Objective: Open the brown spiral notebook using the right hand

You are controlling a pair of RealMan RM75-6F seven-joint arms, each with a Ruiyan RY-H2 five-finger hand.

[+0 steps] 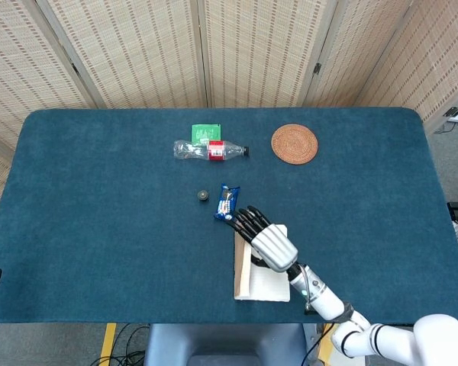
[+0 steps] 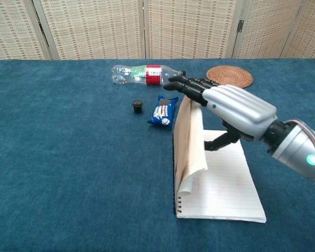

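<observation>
The brown spiral notebook [image 2: 220, 184] lies near the front edge of the table [image 1: 91, 229], a little right of its middle, with the spiral binding along its left side. Its brown cover [image 2: 189, 142] stands lifted almost upright over the binding, curling at the lower end, and the lined white pages beneath are bare. The right hand [image 2: 228, 107] holds that cover: the fingers [image 2: 186, 84] lie stretched over its top edge and outer face, while the thumb [image 2: 218, 142] comes in from the page side. In the head view the same hand [image 1: 269, 242] covers much of the notebook. Of the left hand only a fingertip shows, at the left edge of the head view.

Just beyond the notebook, toward the table's middle, lies a small blue snack packet [image 1: 227, 203], close to the fingertips, and a dark bottle cap [image 1: 203, 196] sits to its left. Further back a clear plastic bottle [image 1: 210, 150] with a red label lies on its side, capped, its contents unclear. A green packet [image 1: 206, 133] lies just behind it, and a round woven coaster [image 1: 295, 143] rests to the right, toward the far edge.
</observation>
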